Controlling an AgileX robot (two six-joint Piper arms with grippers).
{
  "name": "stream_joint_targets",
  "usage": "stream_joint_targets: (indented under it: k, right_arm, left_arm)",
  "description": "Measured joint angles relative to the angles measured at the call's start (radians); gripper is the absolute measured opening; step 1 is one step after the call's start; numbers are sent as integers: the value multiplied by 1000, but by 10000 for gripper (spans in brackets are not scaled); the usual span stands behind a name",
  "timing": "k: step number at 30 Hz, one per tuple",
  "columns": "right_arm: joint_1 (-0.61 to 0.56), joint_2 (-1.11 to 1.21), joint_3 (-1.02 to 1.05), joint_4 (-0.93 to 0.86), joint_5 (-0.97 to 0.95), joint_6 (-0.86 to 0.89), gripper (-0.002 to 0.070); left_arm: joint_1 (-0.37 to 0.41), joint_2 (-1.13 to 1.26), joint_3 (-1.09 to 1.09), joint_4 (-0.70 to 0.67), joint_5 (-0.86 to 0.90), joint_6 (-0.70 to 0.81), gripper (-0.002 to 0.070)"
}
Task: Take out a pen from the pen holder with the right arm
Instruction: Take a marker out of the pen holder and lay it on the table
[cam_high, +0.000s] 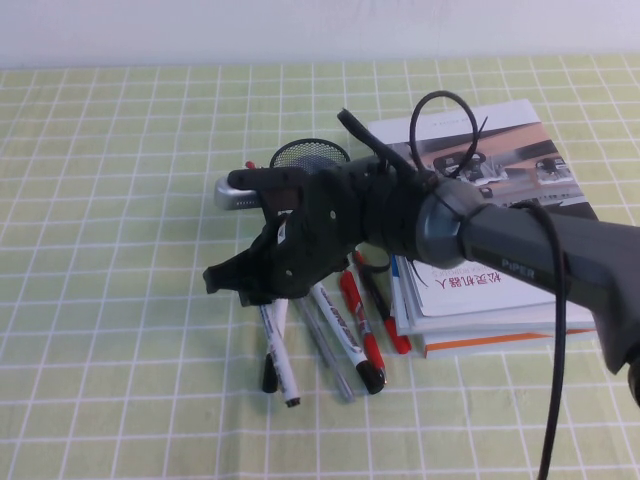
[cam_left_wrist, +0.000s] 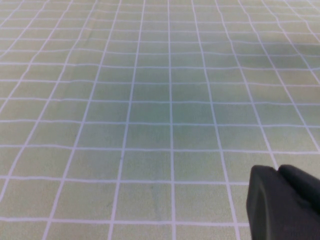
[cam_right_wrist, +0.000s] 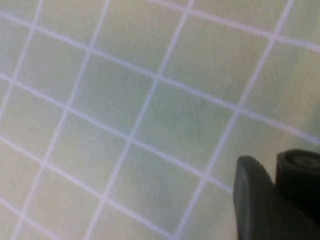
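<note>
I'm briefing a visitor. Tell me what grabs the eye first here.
The right end effector looms mid-table over markers fanned on the green checked cloth, the mesh pen holder behind it and stacked books to its right. The left end effector hangs low over the cloth.

A green checked tablecloth (cam_high: 100, 200) meets a plain white wall (cam_high: 200, 30) behind
</note>
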Motion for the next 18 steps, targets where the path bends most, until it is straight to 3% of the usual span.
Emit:
stream_joint_targets:
  k: [18]
  right_arm:
    - [-41, -89, -2, -115, 183, 8, 77]
  left_arm:
    - [0, 0, 0, 0, 0, 0, -5]
